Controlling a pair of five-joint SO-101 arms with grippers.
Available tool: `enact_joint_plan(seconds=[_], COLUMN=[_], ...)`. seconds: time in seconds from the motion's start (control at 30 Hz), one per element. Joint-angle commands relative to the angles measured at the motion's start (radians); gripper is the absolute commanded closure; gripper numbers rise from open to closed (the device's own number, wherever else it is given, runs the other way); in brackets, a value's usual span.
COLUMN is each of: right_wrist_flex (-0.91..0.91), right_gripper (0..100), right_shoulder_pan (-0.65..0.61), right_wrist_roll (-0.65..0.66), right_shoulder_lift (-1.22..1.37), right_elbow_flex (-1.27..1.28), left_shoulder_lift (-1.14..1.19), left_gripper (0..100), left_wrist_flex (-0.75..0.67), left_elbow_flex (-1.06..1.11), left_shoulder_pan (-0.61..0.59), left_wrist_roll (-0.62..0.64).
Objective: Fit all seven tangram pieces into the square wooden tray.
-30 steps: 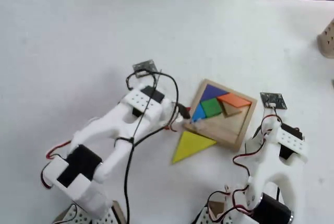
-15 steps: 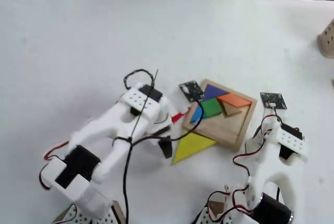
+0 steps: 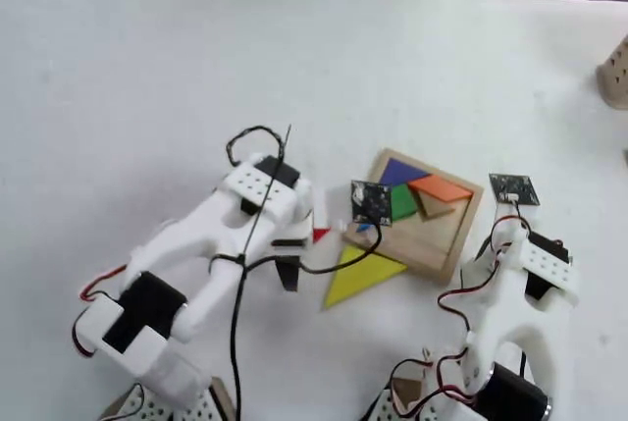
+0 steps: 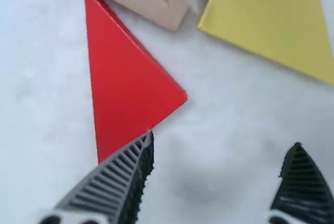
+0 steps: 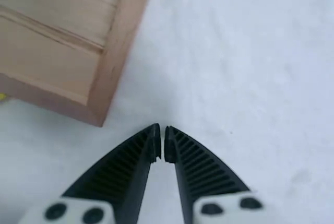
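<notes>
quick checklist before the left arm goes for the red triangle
1. Left gripper open: ok, fingers spread wide.
2. Red triangle centred between the fingers: not ok, one fingertip sits at its edge and the gap is mostly over bare table.
3. Red triangle flat on the table, outside the tray: ok.
4. Yellow triangle apart from the red one: ok.
5. Bare wood left in the tray: ok, seen in the high view.
6. Right gripper out of the way: ok, shut, off the tray's corner.
</notes>
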Motion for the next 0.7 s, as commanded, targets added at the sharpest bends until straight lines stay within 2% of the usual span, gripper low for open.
enact_joint_plan(seconds=[0.0, 0.17, 0.33, 0.5, 0.67], right_wrist_flex=[-0.015, -0.015, -0.012, -0.012, -0.013], right_gripper=[98.1, 98.1, 98.1, 98.1, 98.1], right_shoulder_pan=[0.001, 0.001, 0.001, 0.001, 0.001], right_wrist_roll=[0.000, 0.020, 0.035, 0.041, 0.043], right_shoulder_lift=[-0.004, -0.004, -0.004, -0.004, -0.012], right_elbow_flex=[-0.003, -0.003, -0.003, -0.003, 0.011], left_shoulder_lift=[-0.084, -0.148, -0.156, -0.101, 0.010], left_gripper=[63, 63, 63, 63, 63], left_wrist_flex=[0.025, 0.028, 0.021, 0.021, -0.011], left_elbow_flex=[-0.051, -0.049, -0.054, -0.060, -0.115], left_shoulder_pan=[-0.035, -0.036, -0.024, 0.019, 0.013], left_wrist_roll=[-0.138, -0.158, -0.233, -0.247, -0.245])
